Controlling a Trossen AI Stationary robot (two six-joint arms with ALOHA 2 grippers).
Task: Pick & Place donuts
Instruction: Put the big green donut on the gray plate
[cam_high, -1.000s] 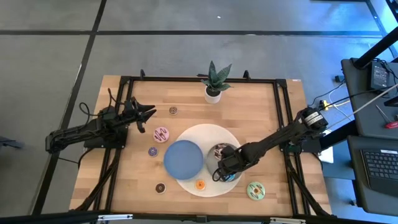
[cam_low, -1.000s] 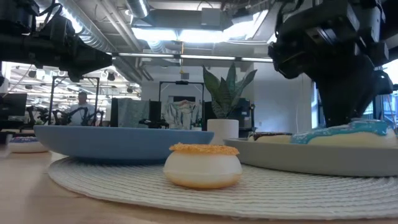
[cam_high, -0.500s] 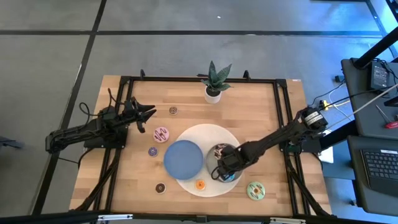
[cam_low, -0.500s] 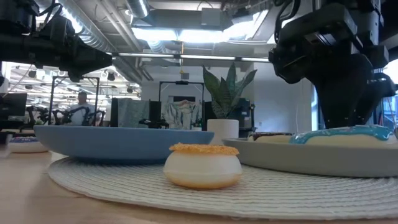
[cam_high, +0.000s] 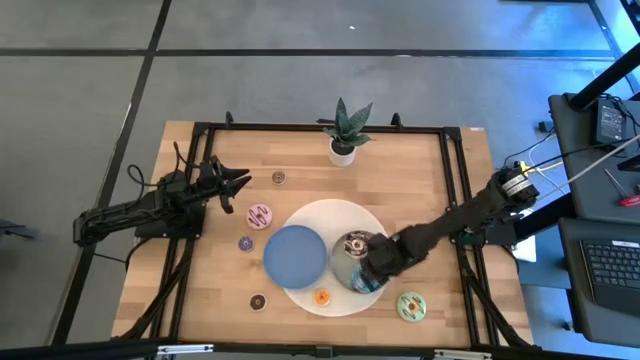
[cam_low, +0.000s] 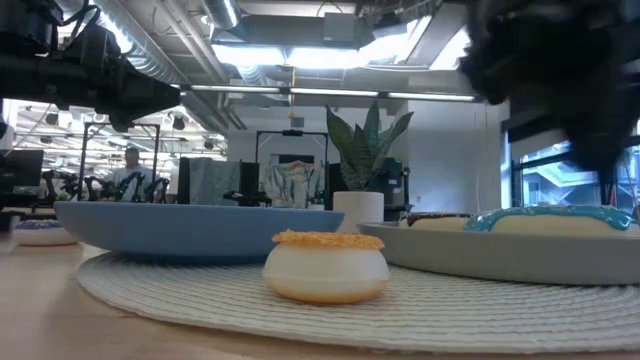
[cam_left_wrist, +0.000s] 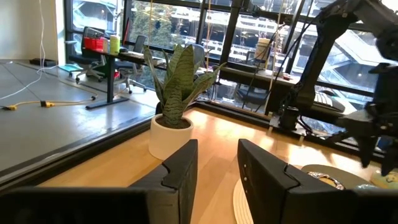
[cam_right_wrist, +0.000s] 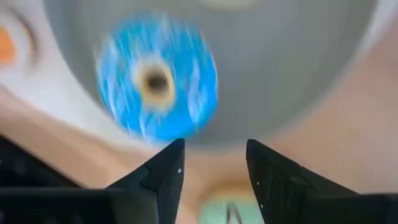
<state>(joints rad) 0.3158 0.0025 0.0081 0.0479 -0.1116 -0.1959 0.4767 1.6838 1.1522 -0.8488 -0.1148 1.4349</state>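
Note:
A blue-iced donut (cam_right_wrist: 155, 84) lies flat on the grey plate (cam_right_wrist: 292, 56), beside a brown-iced donut (cam_high: 353, 243). My right gripper (cam_right_wrist: 214, 162) hovers just above the blue donut, open, with nothing between its fingers. On the white mat (cam_high: 330, 215) an orange mini donut (cam_low: 325, 265) rests on its flat underside. On the wood lie a green donut (cam_high: 411, 306), a pink donut (cam_high: 259, 215), a purple mini donut (cam_high: 245, 243) and two brown mini donuts (cam_high: 257, 301) (cam_high: 279, 178). My left gripper (cam_high: 235, 185) waits at the table's left, above the wood, open and holding nothing.
A blue plate (cam_high: 296, 254) sits on the mat's left half, next to the grey plate. A potted plant (cam_high: 345, 130) stands at the far edge. A black frame (cam_high: 460, 200) runs around the table. Bare wood lies between the plant and the mat.
My right gripper has opened and let go of the blue donut, which stays flat on the grey plate. The gripper has then risen and gone a little toward the table's right edge.

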